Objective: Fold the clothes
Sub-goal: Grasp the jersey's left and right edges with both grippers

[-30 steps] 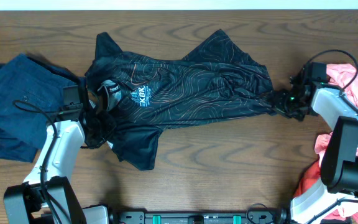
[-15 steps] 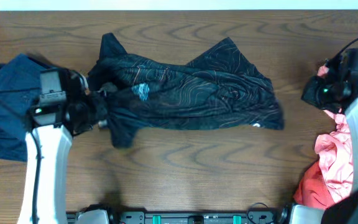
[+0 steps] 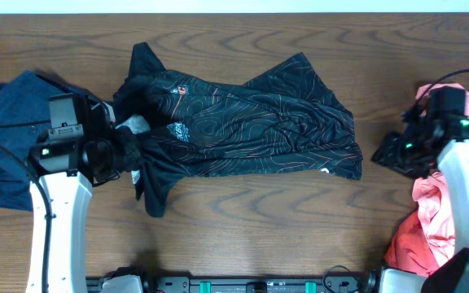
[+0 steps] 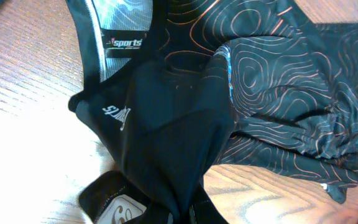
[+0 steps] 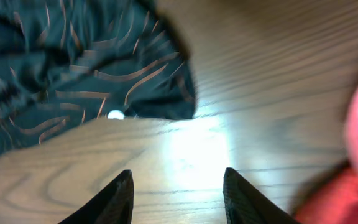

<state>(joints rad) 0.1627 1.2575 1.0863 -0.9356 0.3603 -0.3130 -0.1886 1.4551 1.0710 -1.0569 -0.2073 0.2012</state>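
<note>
Left gripper (image 3: pixel 123 155) pinches the black jersey (image 3: pixel 243 122); right gripper (image 5: pixel 178 198) stands spread over the bare table (image 3: pixel 283 236).

The jersey lies rumpled across the wood, stretching away from the left gripper toward the right one, and a fold of its black cloth near the collar label (image 4: pixel 124 42) is drawn down between the left fingers, which are pressed together on it. The left arm reaches up from the near edge, with a dark blue garment (image 3: pixel 6 138) just behind its wrist. The right gripper's fingers are apart with only wood between them. The jersey's hem corner lies just ahead of them, not touching. The pink garment (image 3: pixel 431 216) is heaped beside and behind that gripper, under the right arm, whose wrist is bent in toward the jersey.
</note>
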